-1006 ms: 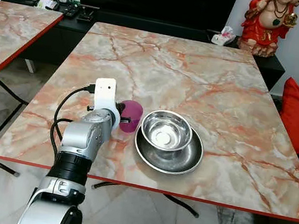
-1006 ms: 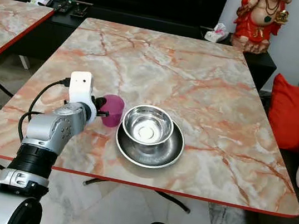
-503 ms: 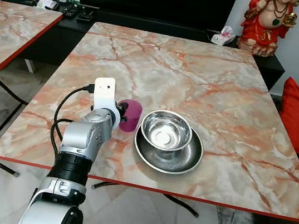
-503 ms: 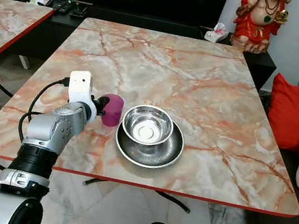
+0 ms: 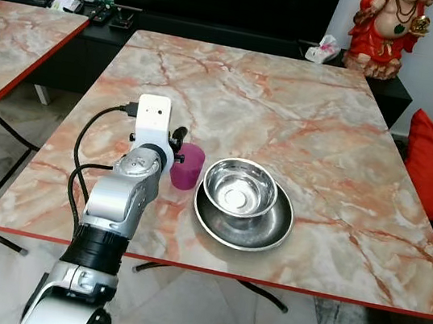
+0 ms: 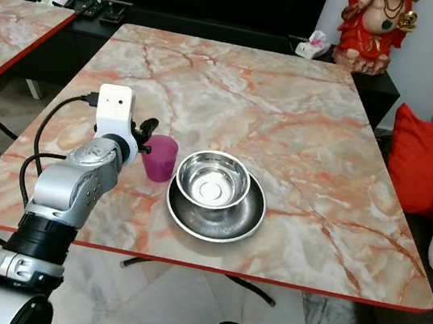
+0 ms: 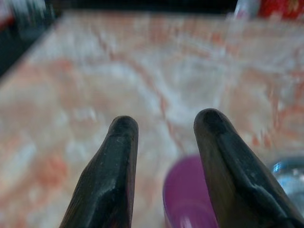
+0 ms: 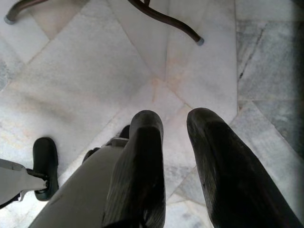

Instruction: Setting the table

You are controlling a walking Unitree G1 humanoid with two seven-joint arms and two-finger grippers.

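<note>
- Your place setting looks partly laid: a steel bowl [image 5: 235, 188] sits nested in a steel plate [image 5: 243, 220] near the table's [image 5: 325, 146] front edge; the purple cup [image 5: 187, 166] stands just to the left of that plate
- The cup stands upright, mouth up, long axis vertical
- Your left gripper [image 7: 164, 126] hovers at the cup, fingers apart, gripping nothing; any cutlery is not yet laid
- Your right gripper [image 8: 173, 118] hangs over the floor [image 8: 85, 80], fingers slightly apart and empty

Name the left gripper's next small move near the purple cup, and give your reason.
Probably back the left gripper away. Its open fingers are above and apart from the purple cup, which stands upright on the table beside the steel bowl.
</note>
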